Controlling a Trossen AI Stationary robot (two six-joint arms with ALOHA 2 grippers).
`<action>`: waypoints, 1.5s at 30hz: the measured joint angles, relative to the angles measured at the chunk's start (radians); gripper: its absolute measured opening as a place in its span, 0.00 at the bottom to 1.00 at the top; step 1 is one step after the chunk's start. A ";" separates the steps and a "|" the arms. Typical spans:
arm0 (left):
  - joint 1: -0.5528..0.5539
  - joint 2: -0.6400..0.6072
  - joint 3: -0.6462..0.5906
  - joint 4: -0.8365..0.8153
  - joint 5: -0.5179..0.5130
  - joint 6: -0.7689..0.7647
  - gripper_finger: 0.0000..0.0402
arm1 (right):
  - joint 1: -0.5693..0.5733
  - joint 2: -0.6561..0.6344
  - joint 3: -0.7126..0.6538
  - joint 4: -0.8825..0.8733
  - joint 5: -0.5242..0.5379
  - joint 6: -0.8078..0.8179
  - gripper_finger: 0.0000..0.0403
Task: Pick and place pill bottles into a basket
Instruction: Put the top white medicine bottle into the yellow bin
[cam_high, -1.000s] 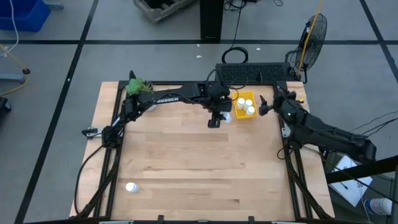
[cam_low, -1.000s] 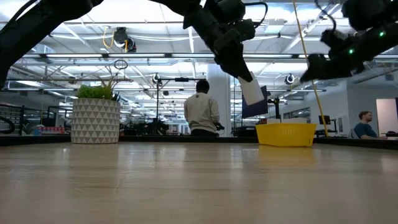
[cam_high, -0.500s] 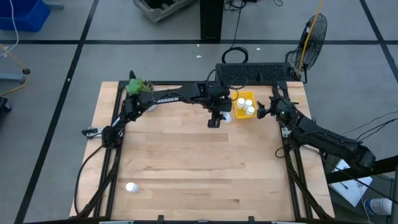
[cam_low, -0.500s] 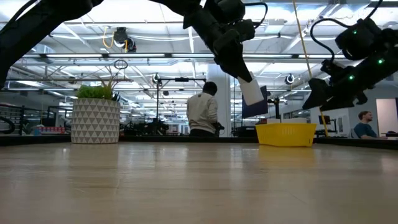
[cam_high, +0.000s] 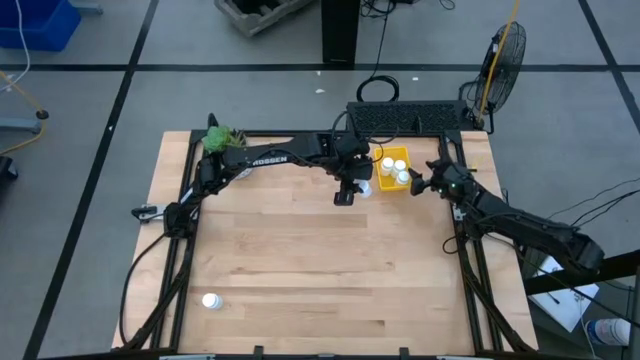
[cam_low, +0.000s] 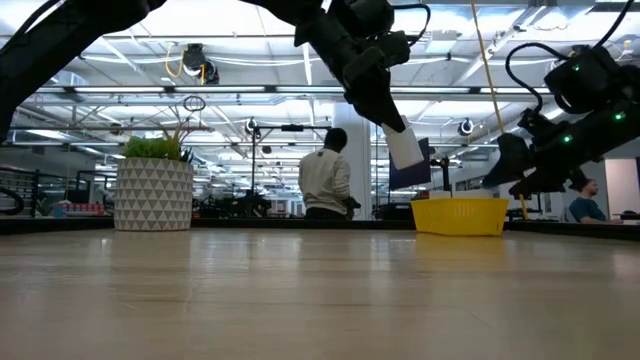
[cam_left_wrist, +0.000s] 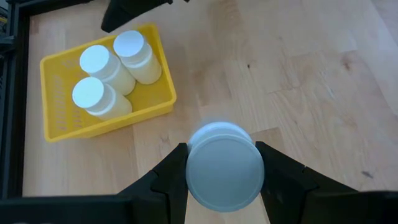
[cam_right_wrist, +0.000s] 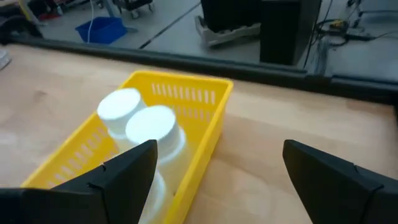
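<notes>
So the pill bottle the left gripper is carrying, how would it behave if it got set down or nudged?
The pill bottle, held between the left gripper fingers, looks rigid plastic, so probably stiff and light. Its smooth round wall might slip or roll if laid sideways. Upright on its flat base, like the three in the yellow basket, it would likely stand, though a nudge could tip it.

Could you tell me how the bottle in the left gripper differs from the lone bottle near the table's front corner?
The held bottle hangs tilted above the table, clamped in the left gripper beside the basket. The lone bottle stands on the table, untouched and far from the basket. Both are small and white.
</notes>
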 joint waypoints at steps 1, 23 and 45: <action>0.000 0.000 0.000 0.000 0.000 0.000 0.39 | 0.000 0.007 0.000 0.001 -0.003 0.001 0.84; 0.001 0.000 0.000 -0.010 0.000 0.000 0.39 | 0.004 0.119 -0.004 0.111 -0.132 0.043 0.83; 0.007 0.000 0.000 -0.018 -0.001 0.001 0.39 | 0.120 0.300 -0.005 0.333 -0.159 0.079 0.83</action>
